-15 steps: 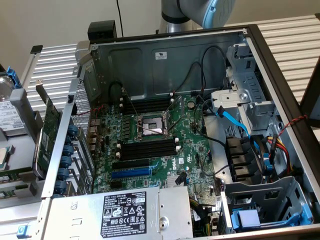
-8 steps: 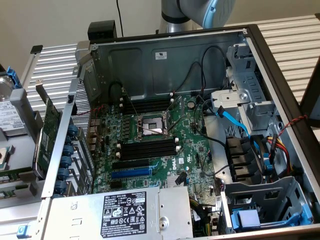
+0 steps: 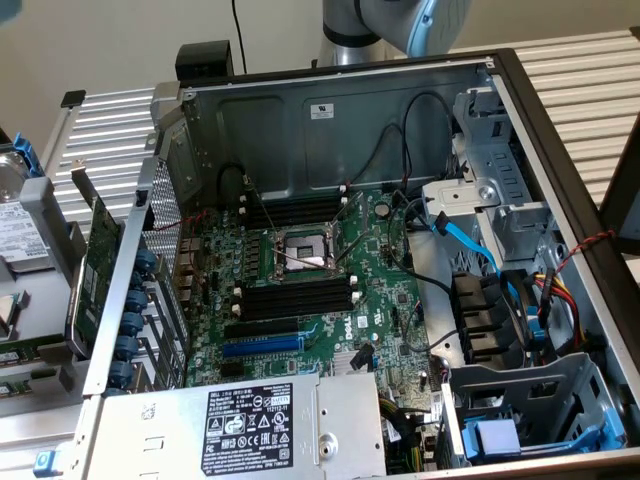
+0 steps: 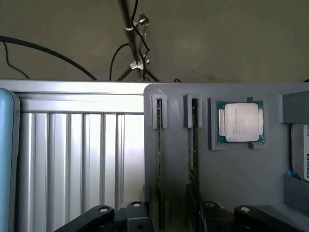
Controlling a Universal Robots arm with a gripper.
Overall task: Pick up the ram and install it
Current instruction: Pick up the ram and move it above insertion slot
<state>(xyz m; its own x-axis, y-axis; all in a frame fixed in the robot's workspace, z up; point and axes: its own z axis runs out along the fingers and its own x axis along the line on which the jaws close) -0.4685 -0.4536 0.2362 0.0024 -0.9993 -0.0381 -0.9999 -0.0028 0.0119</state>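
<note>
Gripper (image 4: 171, 215): jaws partly apart, nothing held, hovering over grey tray (image 4: 241, 179). Tray contents: ram (image 4: 193, 145) on edge in one slot, second stick (image 4: 159, 145) in the neighbouring slot, processor (image 4: 240, 122) in its recess. Open case (image 3: 330, 125): motherboard (image 3: 385, 300) inside.

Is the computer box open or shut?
Open: the grey metal computer case has no side cover, so the green motherboard inside shows.

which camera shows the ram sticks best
The wrist view: both ram sticks stand on edge in the slots of the gray holder, seen close from above. In the exterior view, thin green strips at its left edge are probably them, partly cut off.
</note>
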